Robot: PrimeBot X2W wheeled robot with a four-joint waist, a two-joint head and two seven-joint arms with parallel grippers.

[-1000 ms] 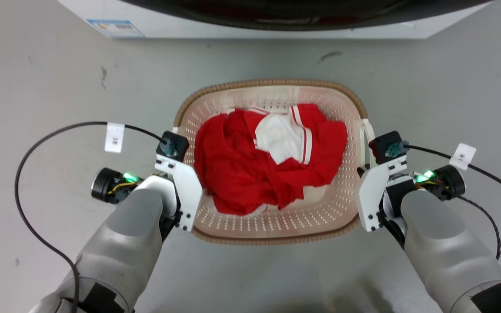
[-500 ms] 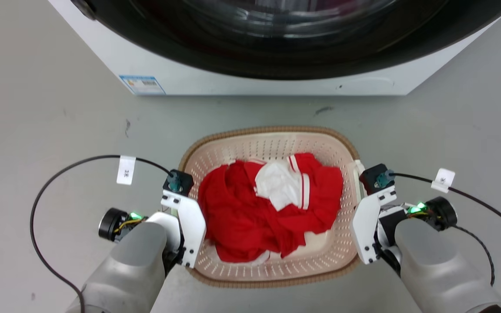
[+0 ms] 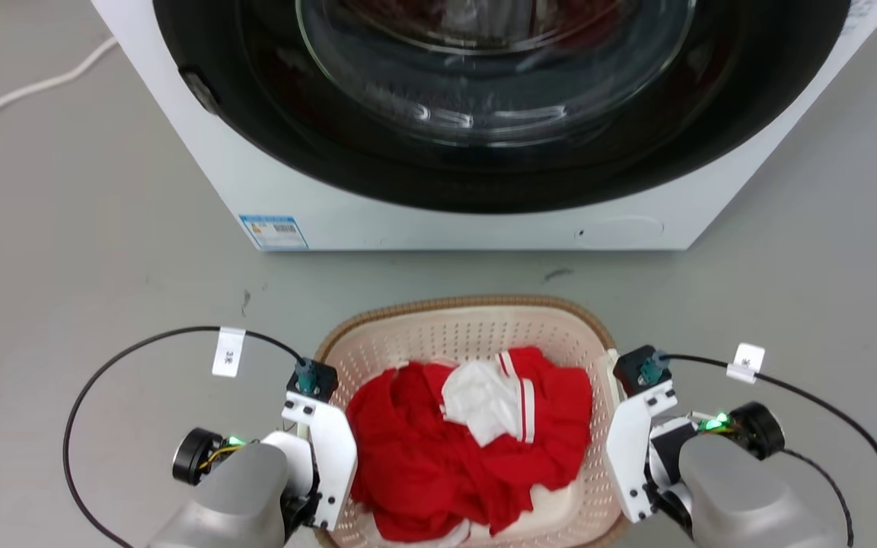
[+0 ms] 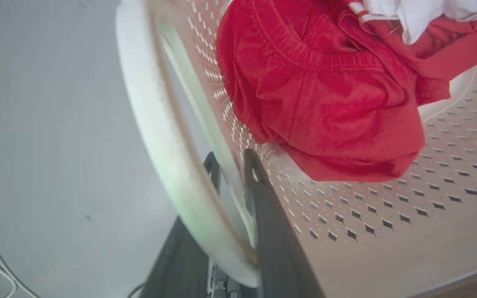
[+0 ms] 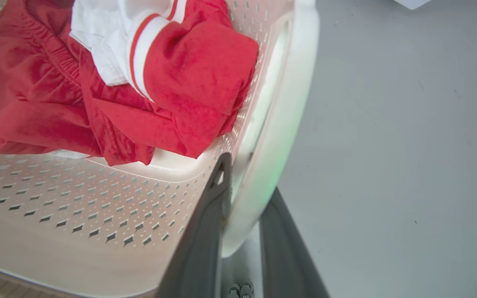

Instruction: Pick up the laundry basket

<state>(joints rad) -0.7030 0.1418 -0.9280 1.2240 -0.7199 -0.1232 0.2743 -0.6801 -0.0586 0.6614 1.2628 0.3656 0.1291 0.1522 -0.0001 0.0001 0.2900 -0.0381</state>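
Gripped at both sides: the laundry basket [image 3: 469, 335], over the floor [image 3: 103, 251] just in front of the washer [image 3: 484, 221]; lifted. Narrow and clamped on the white left handle [image 4: 160, 136]: the left hand [image 4: 232, 165], one dark finger inside the perforated wall, one outside. Same on the right handle [image 5: 280, 124]: the right hand [image 5: 246, 182], narrow, pinching. Inside, crumpled red clothes [image 3: 423, 457], with a white garment [image 3: 484, 399] on top.
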